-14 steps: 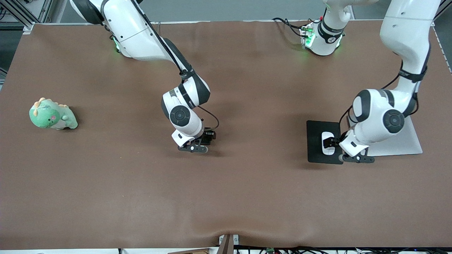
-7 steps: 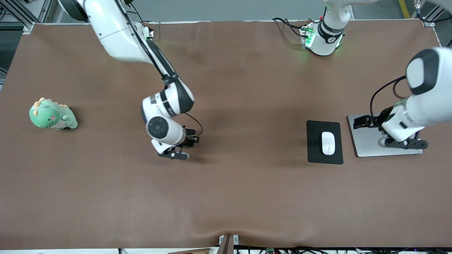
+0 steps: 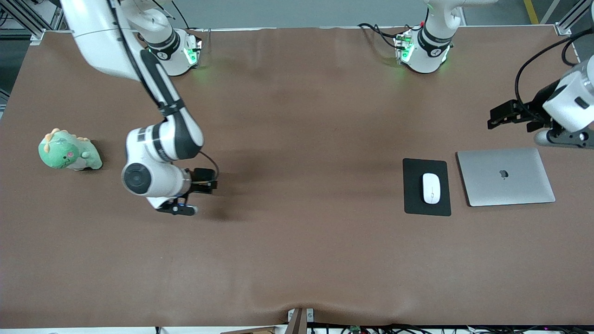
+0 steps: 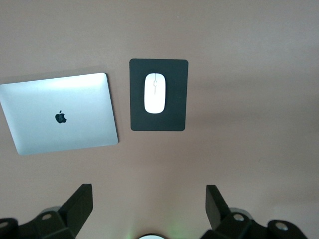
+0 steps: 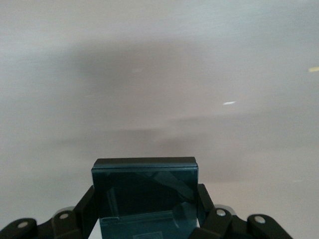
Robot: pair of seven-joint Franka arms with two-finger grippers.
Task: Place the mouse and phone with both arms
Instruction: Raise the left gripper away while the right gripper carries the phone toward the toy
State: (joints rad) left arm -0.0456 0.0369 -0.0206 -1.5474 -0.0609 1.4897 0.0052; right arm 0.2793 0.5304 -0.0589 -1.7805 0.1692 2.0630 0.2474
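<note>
The white oval mouse (image 3: 431, 188) (image 4: 155, 93) lies on the flat black mouse pad (image 3: 413, 199) (image 4: 159, 123), toward the left arm's end of the table. My left gripper (image 3: 564, 138) (image 4: 148, 204) hangs open and empty, high above the table near the laptop and apart from the mouse. The glossy black phone (image 5: 144, 191) stands upright between the fingers of my right gripper (image 3: 178, 209) (image 5: 145, 199), which is shut on it just over bare table. In the front view the phone is hidden under the right wrist.
A closed silver laptop (image 3: 506, 176) (image 4: 75, 99) lies beside the mouse pad, toward the left arm's end. A green dinosaur plush (image 3: 69, 150) sits near the right arm's end. Brown cloth covers the whole table.
The left gripper rose off the mouse, leaving it on the pad, and swung out past the laptop. The right arm carried the phone toward its own end of the table.
</note>
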